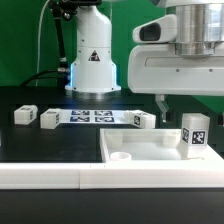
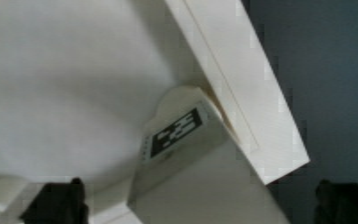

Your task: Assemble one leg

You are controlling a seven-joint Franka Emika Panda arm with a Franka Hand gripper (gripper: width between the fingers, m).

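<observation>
In the exterior view, the gripper (image 1: pixel 160 104) hangs low over the back edge of the large white panel (image 1: pixel 150 152), which lies flat on the black table (image 1: pixel 40 140) toward the exterior view's right. One leg (image 1: pixel 193 134) stands upright on the panel near its front corner on that side, tag facing the camera, between the gripper's fingers but seemingly apart from them. Three more legs (image 1: pixel 25 116) lie loose along the back of the table, flanking the marker board (image 1: pixel 92 116). A round socket (image 1: pixel 120 156) shows on the panel's near part.

In the wrist view, the panel (image 2: pixel 69 90) fills most of the frame with its raised edge running diagonally, and the tagged leg (image 2: pixel 185 135) sits against that edge. Two dark fingertips (image 2: pixel 60 200) show far apart, with the standing leg between them, so the pincer is released.

The step in hand looks like the approach to grasp the standing leg. The next move calls for centring the fingers around the post, then closing squarely so that it does not tip.

Whether the leg is already seated in a socket is hidden by its own body. The gripper's fingers are largely cut off in the wrist view.
</observation>
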